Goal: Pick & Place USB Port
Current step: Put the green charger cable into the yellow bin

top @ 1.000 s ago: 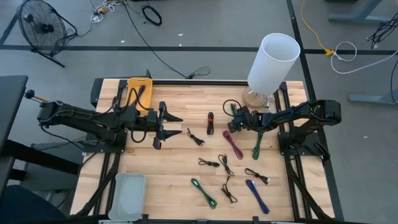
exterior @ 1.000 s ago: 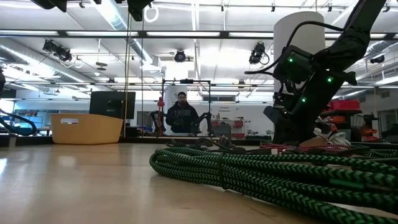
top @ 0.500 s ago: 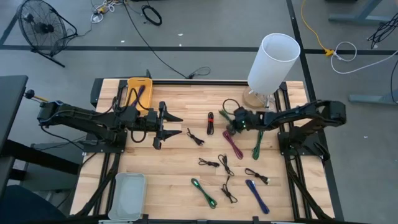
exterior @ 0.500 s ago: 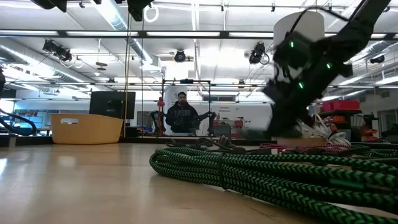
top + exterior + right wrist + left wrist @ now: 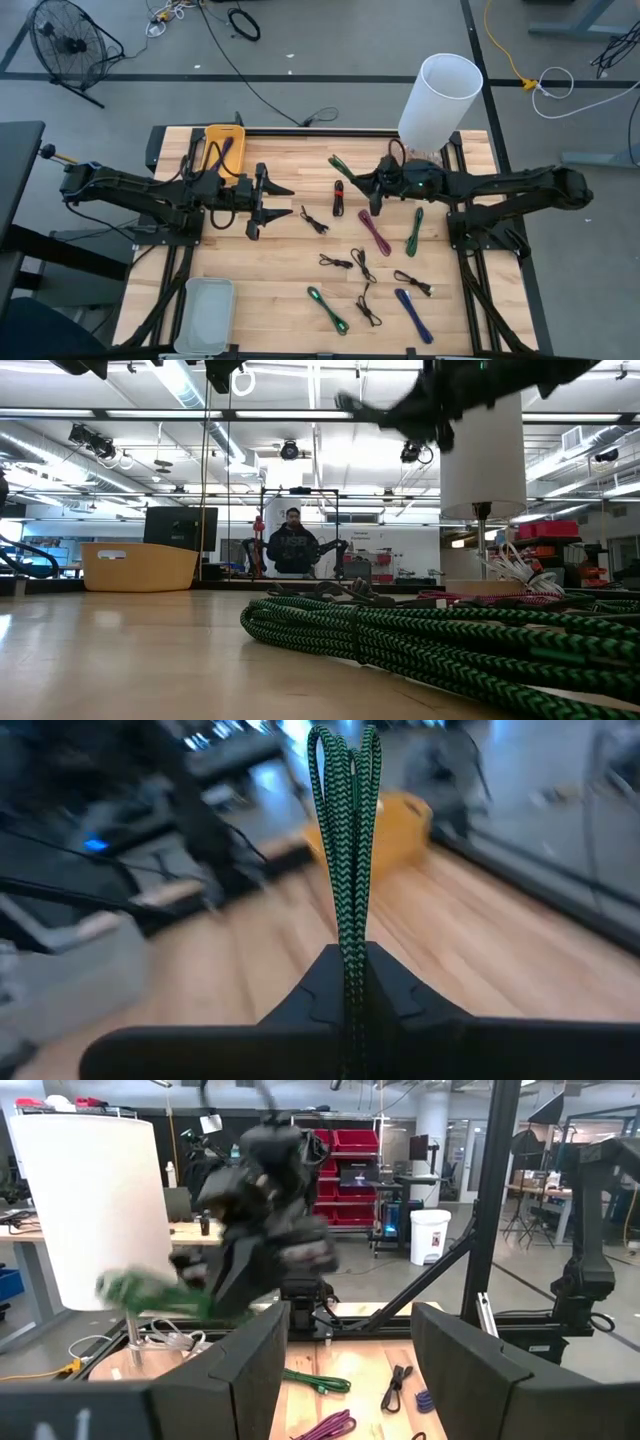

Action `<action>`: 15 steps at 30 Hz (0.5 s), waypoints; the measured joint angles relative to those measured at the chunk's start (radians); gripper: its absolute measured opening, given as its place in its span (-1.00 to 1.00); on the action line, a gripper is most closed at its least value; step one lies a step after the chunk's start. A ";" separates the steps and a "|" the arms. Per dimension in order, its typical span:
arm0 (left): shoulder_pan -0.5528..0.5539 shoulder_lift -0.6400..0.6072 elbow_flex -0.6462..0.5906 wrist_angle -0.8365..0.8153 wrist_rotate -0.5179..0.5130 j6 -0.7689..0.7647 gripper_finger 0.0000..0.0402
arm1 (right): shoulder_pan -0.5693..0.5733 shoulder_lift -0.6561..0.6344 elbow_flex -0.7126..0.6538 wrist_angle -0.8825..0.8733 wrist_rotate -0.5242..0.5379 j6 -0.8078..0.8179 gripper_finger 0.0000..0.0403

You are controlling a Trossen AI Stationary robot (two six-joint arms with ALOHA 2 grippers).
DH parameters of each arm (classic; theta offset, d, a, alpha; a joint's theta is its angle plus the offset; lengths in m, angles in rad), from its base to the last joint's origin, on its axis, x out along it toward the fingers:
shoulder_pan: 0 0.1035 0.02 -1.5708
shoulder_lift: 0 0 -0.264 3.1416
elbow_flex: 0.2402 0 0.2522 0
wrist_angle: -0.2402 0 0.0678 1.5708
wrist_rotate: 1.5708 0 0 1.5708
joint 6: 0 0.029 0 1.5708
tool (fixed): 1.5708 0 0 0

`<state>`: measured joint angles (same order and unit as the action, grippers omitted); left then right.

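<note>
The right gripper [image 5: 362, 186] has its fingers [image 5: 400, 995] pinched tight on a green braided cable [image 5: 345, 850], and the bundle sticks straight out past the tips, looped at its far end. From above, that cable [image 5: 343, 168] rides clear of the wood, near the middle of the table toward the far edge, just beside the red-and-black cable [image 5: 338, 197] lying flat below it. The arm reaches in long from the right side.

Over on the left, the left gripper [image 5: 262, 201] waits with its fingers [image 5: 250, 1365] spread wide and nothing between them, hovering above bare planks left of centre.

The wooden table [image 5: 270, 265] carries a scatter: a magenta cable [image 5: 375, 231], another green cable [image 5: 413, 230], a blue cable [image 5: 413, 315], a green one near the front [image 5: 328, 309], and several small black cables [image 5: 314, 221] in between. Seen at table height, a green braided coil [image 5: 420, 640] fills the foreground, with a person [image 5: 291, 545] standing in the room behind.

Containers now: the yellow bin [image 5: 222, 145] at the far left corner holds a dark cable or two, and the grey tray [image 5: 206, 312] sits at the near left corner. A white cylinder [image 5: 438, 98] stands at the far right.

Open wood runs between the left gripper and the grey tray, and along the near edge.
</note>
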<state>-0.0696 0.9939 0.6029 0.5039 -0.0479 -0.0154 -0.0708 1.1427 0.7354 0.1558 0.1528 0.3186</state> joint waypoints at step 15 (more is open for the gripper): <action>0.000 0.000 0.000 0.002 0.000 0.000 0.10 | 0.273 0.183 0.034 0.601 -0.015 -0.329 -0.94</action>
<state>-0.0696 0.9939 0.6029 0.5060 -0.0480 -0.0154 0.2026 1.3254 0.7696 0.7567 0.1380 -0.0108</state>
